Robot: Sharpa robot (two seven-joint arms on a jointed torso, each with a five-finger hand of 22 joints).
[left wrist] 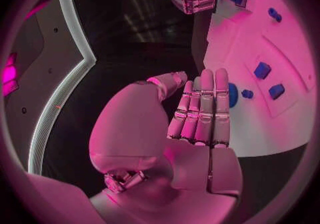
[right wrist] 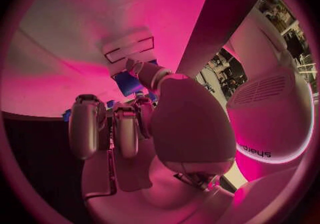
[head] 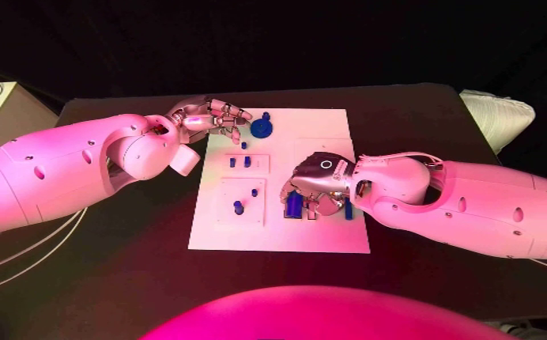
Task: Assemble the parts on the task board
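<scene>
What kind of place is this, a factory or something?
More likely a robot test bench or lab than a factory: a black table against a dark backdrop, a white task board carrying small blue parts, and cluttered workroom gear behind the right arm.

From the head we looked steeply down on the white board (head: 319, 126); both wrist cameras sat close behind their hands, sharing that board.

— Left hand (head: 212, 119)?
— Fingers straight and close together, palm empty, arm bent in from the side.
— Right hand (head: 320, 184)?
— Knuckles up — fingers curled downward; whether it grips anything, unclear.
</scene>
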